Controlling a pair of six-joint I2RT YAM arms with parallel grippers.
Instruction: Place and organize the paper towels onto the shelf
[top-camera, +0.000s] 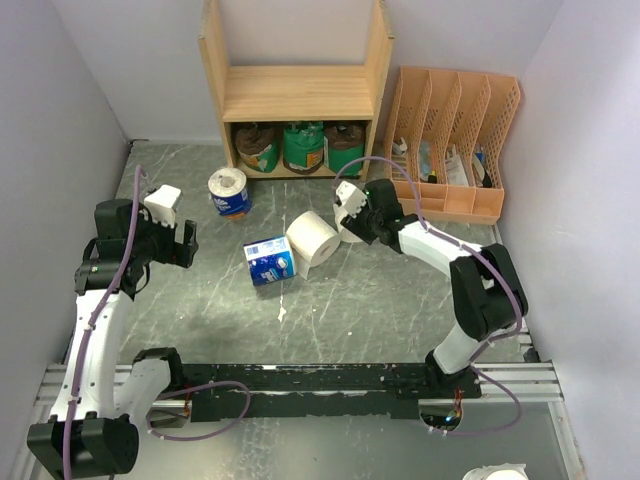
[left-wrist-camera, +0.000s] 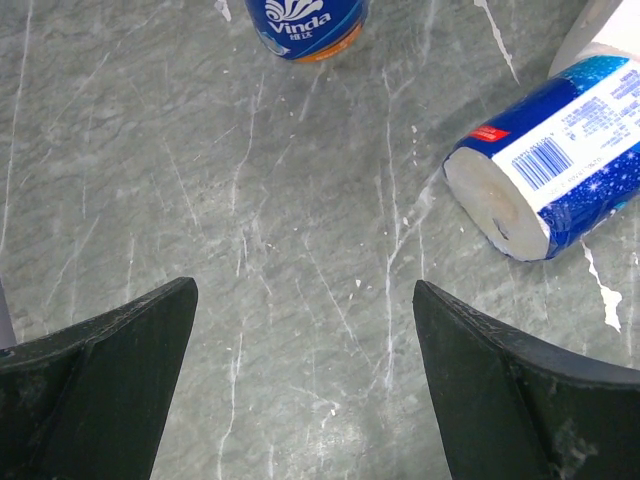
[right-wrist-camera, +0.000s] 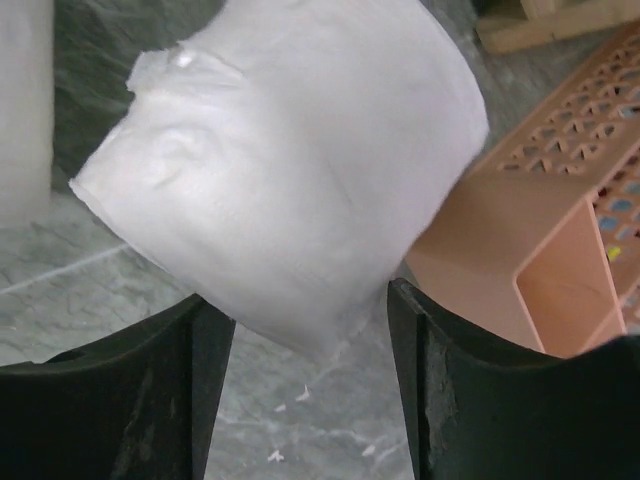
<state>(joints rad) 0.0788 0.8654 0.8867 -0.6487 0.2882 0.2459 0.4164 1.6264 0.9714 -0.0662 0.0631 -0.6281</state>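
The wooden shelf (top-camera: 296, 92) stands at the back; its lower tier holds three wrapped rolls, brown-and-green and green (top-camera: 303, 146). On the table are an upright blue-and-white roll (top-camera: 229, 192), also in the left wrist view (left-wrist-camera: 303, 18), a lying blue roll (top-camera: 270, 260) (left-wrist-camera: 550, 165) and a plain white roll (top-camera: 316, 238). My right gripper (top-camera: 350, 226) (right-wrist-camera: 305, 320) is closing on another white roll (right-wrist-camera: 290, 170), which sits tilted between its fingers. My left gripper (top-camera: 190, 243) (left-wrist-camera: 305, 330) is open and empty over bare table, left of the lying blue roll.
A peach slotted file organizer (top-camera: 455, 130) (right-wrist-camera: 530, 240) stands right of the shelf, close to my right gripper. Grey walls close in both sides. A black rail (top-camera: 330, 378) runs along the near edge. A white roll (top-camera: 495, 472) lies beyond it at the bottom right.
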